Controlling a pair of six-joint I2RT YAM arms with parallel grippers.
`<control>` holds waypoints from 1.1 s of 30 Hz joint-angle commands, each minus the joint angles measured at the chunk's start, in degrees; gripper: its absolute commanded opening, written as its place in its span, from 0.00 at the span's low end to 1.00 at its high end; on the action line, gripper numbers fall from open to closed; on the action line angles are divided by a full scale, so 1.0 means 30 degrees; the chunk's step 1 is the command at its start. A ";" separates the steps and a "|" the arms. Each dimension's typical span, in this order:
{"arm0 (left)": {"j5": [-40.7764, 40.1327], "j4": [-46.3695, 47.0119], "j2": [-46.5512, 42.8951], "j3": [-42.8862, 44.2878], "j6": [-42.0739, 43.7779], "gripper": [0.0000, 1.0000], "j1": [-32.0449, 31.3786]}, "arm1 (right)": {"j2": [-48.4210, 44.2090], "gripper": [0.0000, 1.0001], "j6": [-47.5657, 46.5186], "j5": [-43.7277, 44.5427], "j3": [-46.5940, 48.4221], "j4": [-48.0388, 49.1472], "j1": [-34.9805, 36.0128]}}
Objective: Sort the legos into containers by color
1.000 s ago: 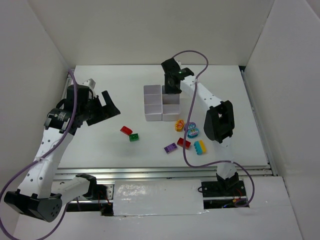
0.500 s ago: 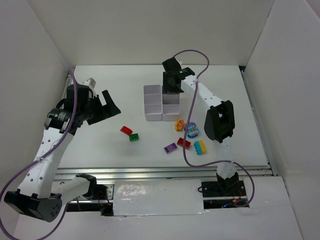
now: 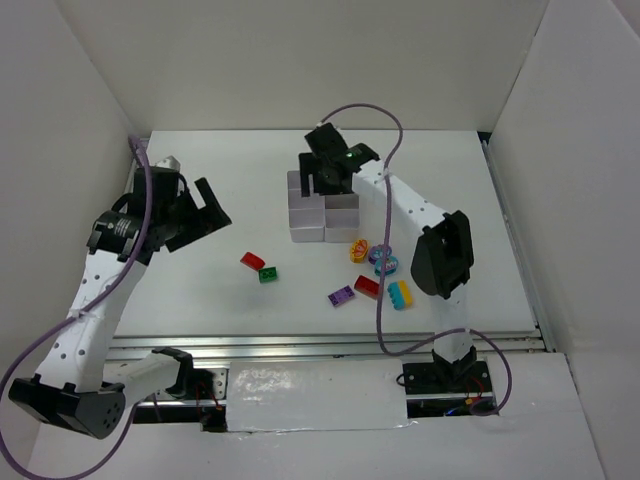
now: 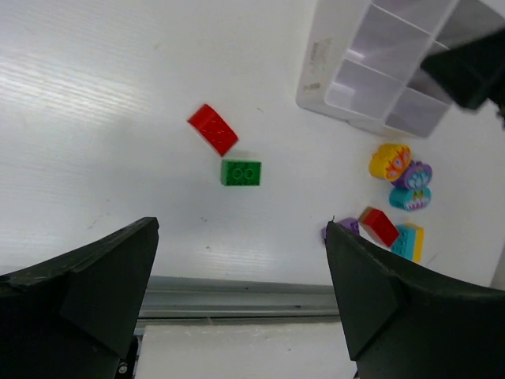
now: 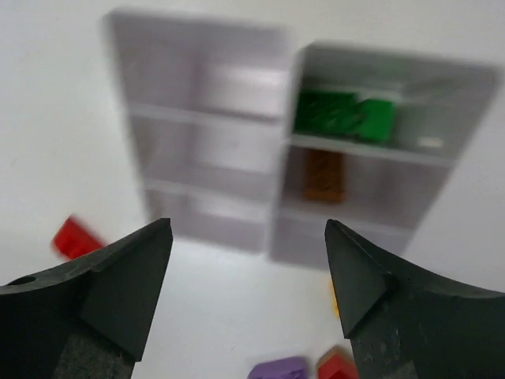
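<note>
The white containers (image 3: 306,230) stand mid-table. My right gripper (image 3: 322,172) hovers over their far end, open and empty (image 5: 248,229). In the right wrist view, green legos (image 5: 343,116) lie in the upper right compartment, and an orange one (image 5: 324,175) lies in the compartment below it. A red lego (image 3: 252,261) and a green lego (image 3: 268,274) lie left of the block. Purple (image 3: 341,296), red (image 3: 367,287), blue-yellow (image 3: 400,294), orange (image 3: 359,250) and teal (image 3: 384,262) legos lie to its near right. My left gripper (image 3: 205,210) hangs open at the left, above the table (image 4: 241,229).
White walls close in the table on the left, back and right. A metal rail (image 3: 330,345) runs along the near edge. The right arm's purple cable (image 3: 385,120) loops above the containers.
My right gripper has opened and swung left over the containers. The left arm has shifted slightly, its gripper still open.
</note>
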 commanded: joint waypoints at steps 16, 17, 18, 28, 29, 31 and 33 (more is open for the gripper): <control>-0.8045 -0.4132 -0.1818 0.2908 -0.4589 0.99 0.0561 | 0.2700 0.87 0.4123 0.0193 -0.1547 0.0654 0.8690; -0.7780 -0.3953 -0.1878 0.2674 -0.4354 1.00 0.0532 | 0.3109 0.86 0.4094 0.0194 -0.1285 0.0480 0.8662; -0.7401 -0.3835 -0.1966 0.2149 -0.4091 1.00 0.0532 | 0.3810 0.86 0.4094 0.0223 -0.0731 0.0304 0.8720; -0.5524 -0.2487 -0.2406 0.0621 -0.2917 0.99 0.0532 | 0.5251 0.82 0.3948 0.0546 -0.0901 0.0711 0.8721; -0.5406 -0.2428 -0.2348 0.0563 -0.2800 1.00 0.0532 | 0.5339 0.82 0.3947 0.0517 -0.0872 0.0770 0.8749; -0.5143 -0.2252 -0.2260 0.0504 -0.2712 0.99 0.0532 | 0.5632 0.76 0.3947 0.0428 -0.0610 0.0800 0.8779; -0.4908 -0.2048 -0.2143 0.0445 -0.2507 0.99 0.0532 | 0.5692 0.72 0.3918 0.0487 -0.0521 0.0858 0.8750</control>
